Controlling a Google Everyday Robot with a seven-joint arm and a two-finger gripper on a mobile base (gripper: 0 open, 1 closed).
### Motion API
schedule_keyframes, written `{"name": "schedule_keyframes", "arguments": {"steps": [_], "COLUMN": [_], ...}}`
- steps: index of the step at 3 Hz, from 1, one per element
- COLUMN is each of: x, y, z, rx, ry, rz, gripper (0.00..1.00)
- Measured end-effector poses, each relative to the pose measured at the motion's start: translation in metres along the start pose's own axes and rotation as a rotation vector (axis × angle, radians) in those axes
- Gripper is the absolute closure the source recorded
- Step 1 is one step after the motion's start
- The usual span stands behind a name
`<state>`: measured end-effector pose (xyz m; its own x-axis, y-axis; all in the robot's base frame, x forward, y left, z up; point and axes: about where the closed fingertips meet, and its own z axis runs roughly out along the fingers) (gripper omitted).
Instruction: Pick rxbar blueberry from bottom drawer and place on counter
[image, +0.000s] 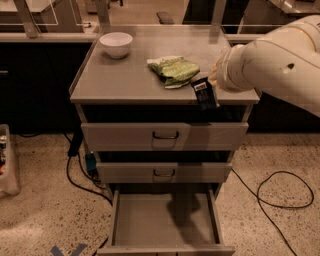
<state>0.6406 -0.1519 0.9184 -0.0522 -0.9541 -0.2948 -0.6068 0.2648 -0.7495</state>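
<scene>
Foil wrapping on the rxbar blueberry (204, 95) looks slick, and I judge the bar light, flat and fairly stiff, so a pinch across its thin faces near one end should hold it, though it could swing or slip if squeezed loosely. The gripper (207, 83), mostly hidden under the bulky white wrist at the right, pinches the bar by its upper end; the bar hangs tilted at the front right edge of the counter (115, 82), its lower end overlapping that edge. The bottom drawer (162, 248) stands pulled out with nothing on its grey floor. On the counter sit a white bowl (116, 44), seemingly empty, and a crumpled green bag (172, 70) just beside the bar
</scene>
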Motion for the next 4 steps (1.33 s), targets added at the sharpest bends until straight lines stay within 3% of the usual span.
{"name": "schedule_keyframes", "arguments": {"steps": [1, 3, 4], "x": [-0.021, -0.021, -0.018], "y": [-0.026, -0.033, -0.071], "z": [-0.010, 0.000, 0.073], "rx": [0.033, 0.034, 0.024], "ry": [-0.020, -0.015, 0.024], "rz": [-0.029, -0.038, -0.071], "gripper": [1.00, 1.00, 1.00]}}
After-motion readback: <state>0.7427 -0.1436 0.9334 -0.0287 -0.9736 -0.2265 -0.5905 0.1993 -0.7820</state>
